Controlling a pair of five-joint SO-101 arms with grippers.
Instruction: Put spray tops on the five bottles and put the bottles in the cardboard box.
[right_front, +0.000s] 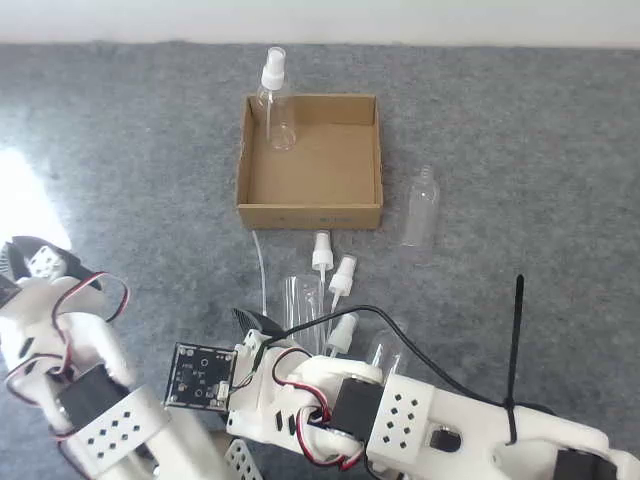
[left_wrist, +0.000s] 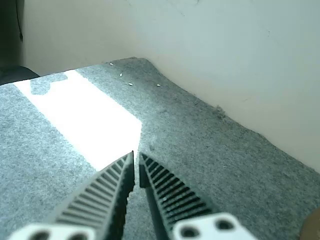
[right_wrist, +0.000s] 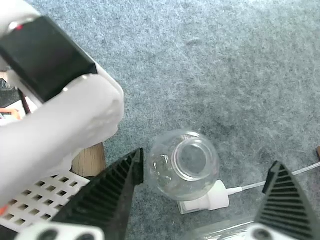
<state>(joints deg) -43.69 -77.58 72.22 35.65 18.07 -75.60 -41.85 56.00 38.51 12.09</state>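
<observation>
Right gripper (right_wrist: 207, 161): standing wide open, its two black ribbed jaws straddling an uncapped clear bottle (right_wrist: 184, 162) without touching it. The bottle is standing upright on the grey felt table (right_wrist: 240, 60), its mouth facing up. A white spray top (right_wrist: 212, 196) is lying just beside the bottle's base, its thin tube trailing away.

Left gripper (left_wrist: 135, 159): hanging over bare felt near the wall (left_wrist: 225, 45), its jaws drawn almost together and gripping nothing.

Cardboard box (right_front: 310, 215): sitting open at the far middle of the table. One capped bottle (right_front: 276, 105) is leaning at its far left corner, base showing inside the box and spray head rising over the back wall.

Second uncapped bottle (right_front: 421, 207): resting to the right of the box, apart from it; whether it is upright or lying flat cannot be told.

Loose spray tops (right_front: 343, 275): three are lying between the box and the arms, close together.
</observation>
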